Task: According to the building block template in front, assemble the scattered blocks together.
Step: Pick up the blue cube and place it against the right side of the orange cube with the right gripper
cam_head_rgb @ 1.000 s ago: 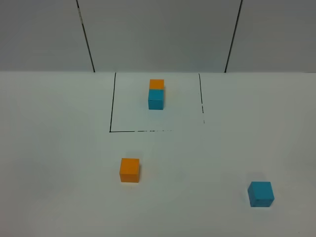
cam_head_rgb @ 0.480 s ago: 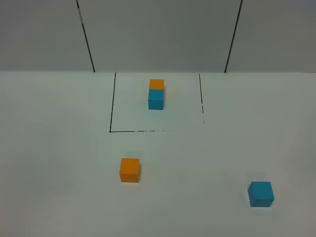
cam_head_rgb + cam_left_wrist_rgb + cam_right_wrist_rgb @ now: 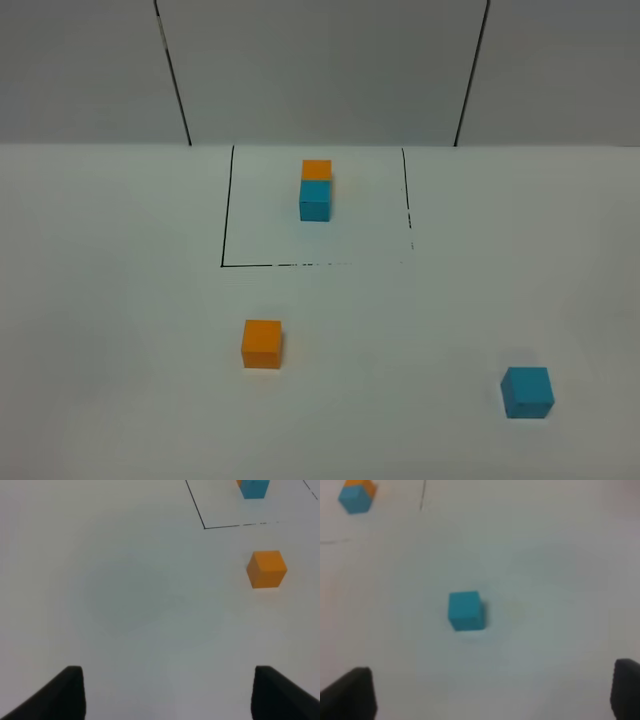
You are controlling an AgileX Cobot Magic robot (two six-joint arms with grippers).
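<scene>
High view. Shows a smooth, matte white table (image 3: 120, 300) backed by grey wall panels (image 3: 320, 70) split by dark seams. At twelve o'clock on the table: the building block template (image 3: 316, 190), an orange block butted against a same-size cyan one, cyan nearer the camera, inside a thin black outline (image 3: 227, 210) drawn as a square, its line broken along the near and right sides. At seven o'clock from the table's middle: the loose orange cube (image 3: 262, 344), plain, sharp-edged, lying flat. At four o'clock: the loose cyan cube (image 3: 527, 391), equally plain, well apart from the orange one.

Left wrist view. Left gripper (image 3: 167, 695): two dark, blunt tips, jaws spread apart and grasping nothing, over bare table. Ahead and off to one side, the orange cube, clear of both tips; beyond it, a corner of the outline and the template's cyan block.

Right wrist view. Right gripper (image 3: 487, 690): dark tips at the picture's far edges, jaws released, wide and empty. Ahead, between them, the cyan cube, slightly blurred, flat on the table; farther off, the template pair.
</scene>
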